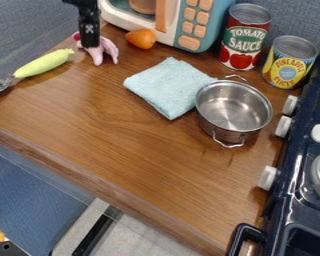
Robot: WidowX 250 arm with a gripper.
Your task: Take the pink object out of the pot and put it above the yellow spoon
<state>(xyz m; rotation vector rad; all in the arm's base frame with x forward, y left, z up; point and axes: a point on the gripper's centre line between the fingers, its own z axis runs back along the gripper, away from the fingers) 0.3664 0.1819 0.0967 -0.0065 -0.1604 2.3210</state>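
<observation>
Evidently, the pink object is outside the pot, at the desk's far left area, just beside the handle end of the yellow spoon. The end effector is right at it, covering part of its body; whether it is open, closed or gripping cannot be told. Placement is judged nearly or fully met.

Principal hazard: if any limb is caught at release, a lift could drag or topple the soft-looking figure. A swing towards the spoon could nudge its rounded handle and set it rolling.

Surroundings: the orange item and the toy microwave flank the work on one side, limiting sideways clearance. The folded cloth, tomato can, pineapple can and stove are well apart and obstruct nothing.
</observation>
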